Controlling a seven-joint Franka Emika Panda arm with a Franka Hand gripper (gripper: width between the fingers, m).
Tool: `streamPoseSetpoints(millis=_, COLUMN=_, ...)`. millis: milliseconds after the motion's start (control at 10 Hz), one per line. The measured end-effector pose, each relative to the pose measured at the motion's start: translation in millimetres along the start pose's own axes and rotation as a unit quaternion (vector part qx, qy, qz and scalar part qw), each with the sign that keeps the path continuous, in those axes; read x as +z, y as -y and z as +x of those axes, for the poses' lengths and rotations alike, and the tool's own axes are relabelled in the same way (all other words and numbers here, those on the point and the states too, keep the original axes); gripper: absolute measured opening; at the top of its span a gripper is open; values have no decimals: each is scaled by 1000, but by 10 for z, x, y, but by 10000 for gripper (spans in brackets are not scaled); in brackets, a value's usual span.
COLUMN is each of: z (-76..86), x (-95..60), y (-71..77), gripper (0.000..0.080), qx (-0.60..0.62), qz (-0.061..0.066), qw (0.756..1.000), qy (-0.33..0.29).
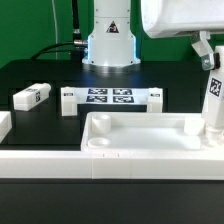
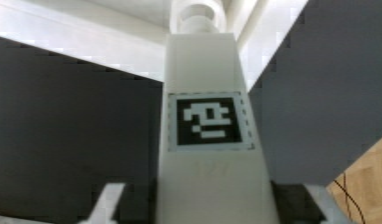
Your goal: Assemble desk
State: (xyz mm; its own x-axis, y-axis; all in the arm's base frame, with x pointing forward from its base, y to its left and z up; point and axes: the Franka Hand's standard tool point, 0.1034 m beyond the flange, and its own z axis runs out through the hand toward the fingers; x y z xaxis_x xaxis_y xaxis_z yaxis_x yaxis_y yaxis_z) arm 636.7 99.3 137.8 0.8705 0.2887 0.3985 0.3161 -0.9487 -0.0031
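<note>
one leg (image 1: 214, 98) is sitting clamped upright in my pincer (image 1: 207, 58) at a corner of the desk top (image 1: 150, 122); its lower end is proving hard to make out.

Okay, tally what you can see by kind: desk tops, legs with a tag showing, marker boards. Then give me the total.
Desk top: 1
Legs with a tag showing: 2, the loose leg and the held leg
Marker board: 1
Total: 4
</note>
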Motion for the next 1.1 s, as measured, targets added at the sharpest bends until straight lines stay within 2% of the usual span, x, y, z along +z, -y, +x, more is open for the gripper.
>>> streamPoseSetpoints(millis=800, z=-106, x=177, y=2, gripper=291, qx=1, qz=4, qw=1000, qy=10)
streamPoseSetpoints(millis=1100, z=-81, x=211, y=37, gripper=291, qx=-1, qz=1, qw=1000, qy=-10)
